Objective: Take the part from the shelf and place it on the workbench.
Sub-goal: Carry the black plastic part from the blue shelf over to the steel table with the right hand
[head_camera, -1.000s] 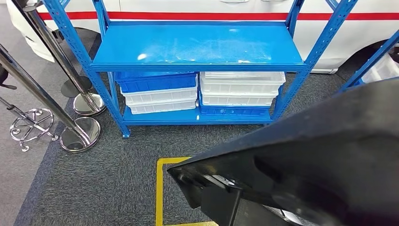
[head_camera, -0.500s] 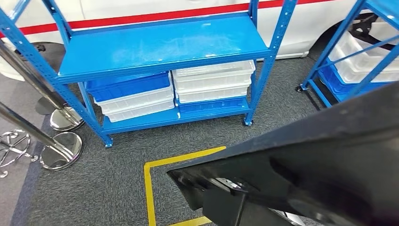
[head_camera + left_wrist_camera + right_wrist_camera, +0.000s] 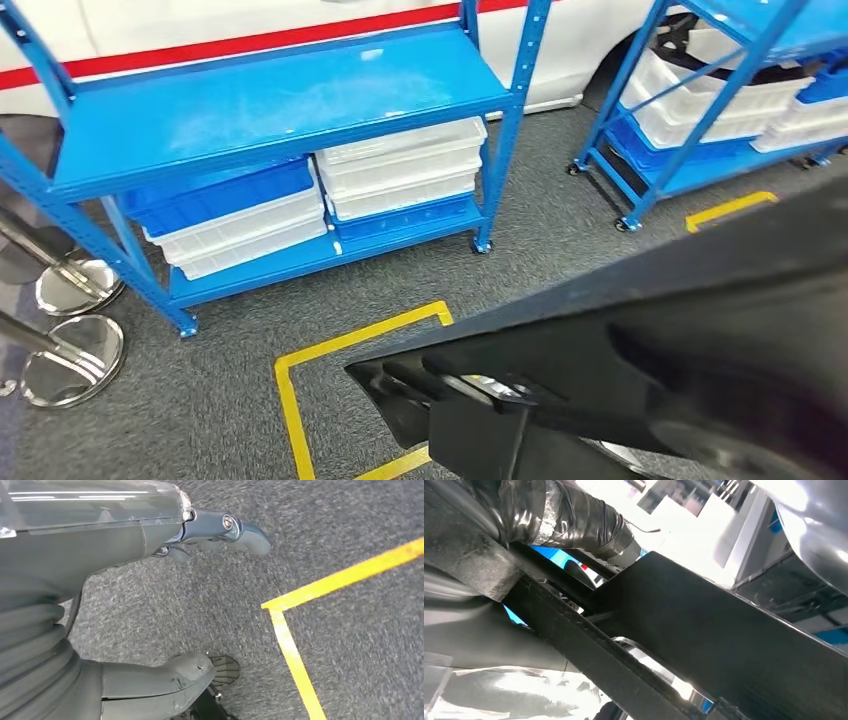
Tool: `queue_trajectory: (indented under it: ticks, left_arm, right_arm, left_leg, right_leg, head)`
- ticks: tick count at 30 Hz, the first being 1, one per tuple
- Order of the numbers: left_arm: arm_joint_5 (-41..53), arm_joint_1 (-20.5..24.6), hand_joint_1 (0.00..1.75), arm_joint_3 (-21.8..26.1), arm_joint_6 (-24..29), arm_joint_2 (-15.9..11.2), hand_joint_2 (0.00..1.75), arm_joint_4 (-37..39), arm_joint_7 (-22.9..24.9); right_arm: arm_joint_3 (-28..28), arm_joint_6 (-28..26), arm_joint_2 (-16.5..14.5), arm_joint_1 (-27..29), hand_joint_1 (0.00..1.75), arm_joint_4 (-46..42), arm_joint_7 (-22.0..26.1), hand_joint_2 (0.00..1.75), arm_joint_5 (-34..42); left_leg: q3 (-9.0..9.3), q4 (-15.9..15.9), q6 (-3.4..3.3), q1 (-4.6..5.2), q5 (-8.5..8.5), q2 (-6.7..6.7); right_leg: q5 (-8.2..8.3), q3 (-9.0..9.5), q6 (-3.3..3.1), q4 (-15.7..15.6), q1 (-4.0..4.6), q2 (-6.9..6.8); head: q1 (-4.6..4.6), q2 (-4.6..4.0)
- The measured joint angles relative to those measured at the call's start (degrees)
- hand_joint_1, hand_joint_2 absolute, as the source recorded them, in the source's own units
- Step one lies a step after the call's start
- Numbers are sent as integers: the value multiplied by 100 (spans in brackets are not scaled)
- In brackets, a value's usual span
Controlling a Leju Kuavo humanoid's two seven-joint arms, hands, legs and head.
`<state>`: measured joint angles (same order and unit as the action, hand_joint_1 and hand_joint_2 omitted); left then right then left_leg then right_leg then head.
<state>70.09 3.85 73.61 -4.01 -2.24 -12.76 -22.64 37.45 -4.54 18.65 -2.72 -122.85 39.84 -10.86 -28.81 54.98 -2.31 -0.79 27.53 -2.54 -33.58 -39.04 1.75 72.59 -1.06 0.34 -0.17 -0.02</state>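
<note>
A large black part [image 3: 680, 370] takes up the lower right of the head view, close under the camera. The right wrist view has the same black part [image 3: 724, 645] running right across my right hand [image 3: 549, 515], which grips it; the fingers are mostly hidden behind it. My left hand [image 3: 75, 555] hangs over grey carpet with its fingers apart and nothing in it. The blue shelf [image 3: 270, 100] stands ahead to the left, its upper board bare.
Blue and white bins [image 3: 400, 170] are stacked on the shelf's lower board. A second blue shelf [image 3: 700, 100] with bins stands at the right. Yellow floor tape [image 3: 290, 400] marks a square on the carpet. Chrome stanchion bases [image 3: 75, 345] sit at the left, a white vehicle [image 3: 200, 45] behind.
The camera has turned to the right: the shelf has slid left in the picture and a second shelf has come into view. The black part keeps its place in the picture.
</note>
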Motion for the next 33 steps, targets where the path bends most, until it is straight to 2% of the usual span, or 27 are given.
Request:
queue_trajectory:
  ticks: [1,2,4,5,6,8,9,10,12,13,14,15,16,17,19,20,21,23,24,25,27,28,29,30,31,33]
  left_arm:
    - [-3,5,0,3,44,1,175,0,1]
    - [-4,9,0,5,88,2,175,0,3]
    - [2,12,0,7,158,-2,175,0,2]
    - [7,14,0,7,176,-5,175,0,-3]
    - [15,16,0,7,185,-9,175,0,-10]
    - [36,29,0,7,176,-13,175,0,-18]
    - [44,35,0,7,161,-15,175,0,-19]
    - [47,38,0,7,141,-16,175,0,-17]
    - [36,28,0,7,104,-16,175,0,-14]
    - [30,19,0,7,89,-16,175,0,-12]
    - [25,10,0,7,77,-16,175,0,-10]
    - [23,6,0,7,66,-16,175,0,-9]
    - [22,6,0,7,60,-16,175,0,-9]
    - [22,9,0,7,57,-16,175,0,-9]
    - [20,9,0,9,56,-27,175,0,-9]
    - [19,6,0,10,52,-32,175,0,-7]
    - [19,3,0,11,48,-36,175,0,-4]
    - [28,10,0,11,46,-32,175,0,-1]
    - [37,20,0,11,51,-28,175,0,-2]
    - [46,27,0,11,63,-24,175,0,-1]
    - [56,20,0,11,93,-17,175,0,15]
    - [49,6,0,13,110,-15,175,0,25]
    - [35,-3,0,18,125,-15,175,0,32]
    - [19,-4,0,25,140,-15,175,0,34]
    - [5,4,0,31,151,-16,175,0,31]
    - [-7,27,0,39,163,-16,175,0,21]
  right_arm:
    - [-4,26,-7,15,175,1,2,175,17]
    - [-10,52,-15,34,175,0,4,175,33]
    - [-24,94,-44,73,175,-2,9,175,63]
    - [-28,125,-63,98,175,-5,13,175,90]
    - [-31,172,-82,129,175,-8,16,175,123]
    - [-31,284,-113,188,175,-13,20,175,192]
    - [-31,330,-127,204,175,-13,20,175,211]
    - [-31,368,-145,207,175,-14,20,175,220]
    - [-31,431,-179,198,175,-14,20,175,219]
    - [-32,454,-190,196,175,-14,20,175,217]
    - [-32,468,-198,196,175,-14,20,175,216]
    - [-32,472,-204,196,175,-14,20,175,216]
    - [-32,472,-208,195,175,-14,20,175,216]
    - [-32,472,-212,193,175,-14,20,175,216]
    - [-33,472,-216,185,175,-14,20,175,215]
    - [-36,473,-219,180,175,-14,20,175,211]
    - [-40,480,-221,180,175,-14,20,175,199]
    - [-57,511,-228,184,175,-14,20,175,164]
    - [-68,529,-229,189,175,-14,20,175,145]
    - [-79,543,-231,186,175,-14,20,175,126]
    - [-97,546,-232,188,175,-9,20,175,73]
    - [-105,541,-232,195,175,-3,20,175,39]
    - [-114,532,-234,209,175,5,20,175,8]
    - [-122,519,-237,224,175,12,20,175,-19]
    - [-131,502,-239,234,175,16,20,175,-39]
    - [-142,470,-241,242,175,19,20,175,-66]
  left_leg:
    - [2,5,8,0,4,-67]
    - [11,12,22,0,12,-128]
    - [23,36,81,25,39,-226]
    - [27,48,117,39,50,-270]
    - [28,55,154,53,56,-313]
    - [26,75,216,44,81,-376]
    - [-5,149,243,32,155,-315]
    - [-81,327,264,15,293,-199]
    - [-389,1031,289,-8,711,90]
    - [-575,1442,296,-13,885,165]
    - [-710,1734,300,-13,963,202]
    - [-755,1817,300,-13,920,218]
    - [-692,1660,294,-15,761,232]
    - [-539,1302,281,-19,526,276]
    - [-219,531,242,-36,171,538]
    - [-129,305,225,-38,101,648]
    - [-97,211,210,-34,98,714]
    - [-88,166,167,-37,80,616]
    - [-81,136,131,-48,57,551]
    - [-73,108,95,-59,37,476]
    - [-65,81,48,-52,21,321]
    - [-69,83,38,-40,24,240]
    - [-72,87,35,-32,28,161]
    - [-75,92,33,-28,35,86]
    - [-71,98,38,-26,43,19]
    - [-41,106,60,-25,68,-93]
  right_leg:
    - [152,157,10,-240,-13,-39]
    - [340,397,12,-640,-21,-121]
    - [554,783,-37,-1344,7,-336]
    - [581,857,-73,-1509,25,-391]
    - [567,849,-114,-1540,47,-387]
    - [600,808,-192,-1542,39,-268]
    - [621,795,-239,-1555,32,-217]
    - [645,782,-284,-1570,21,-168]
    - [674,750,-342,-1577,24,-63]
    - [679,731,-353,-1568,31,-2]
    - [682,719,-357,-1556,37,65]
    - [683,714,-358,-1545,41,132]
    - [681,716,-355,-1533,41,202]
    - [678,721,-349,-1522,39,271]
    - [670,704,-317,-1491,36,402]
    - [676,674,-284,-1474,30,465]
    - [691,641,-244,-1469,20,528]
    - [725,592,-158,-1474,1,632]
    - [702,569,-127,-1440,7,573]
    - [612,508,-104,-1311,18,449]
    - [263,233,-76,-712,30,136]
    - [78,48,-64,-319,24,60]
    - [-31,-96,-52,-10,17,29]
    - [-35,-153,-44,124,13,12]
    - [73,-86,-44,23,11,-9]
    - [444,332,-76,-720,22,-142]
  head:
    - [0,0]
    - [0,0]
    - [-1,0]
    - [-2,0]
    - [-3,0]
    - [-3,0]
    - [-3,0]
    - [-3,0]
    - [-4,0]
    - [-4,0]
    - [-4,0]
    - [-4,0]
    - [-4,0]
    - [-4,0]
    - [-3,0]
    - [-3,0]
    - [-3,0]
    - [-4,0]
    - [1,0]
    - [5,0]
    - [14,0]
    - [14,0]
    - [14,0]
    - [14,0]
    - [14,0]
    - [14,0]
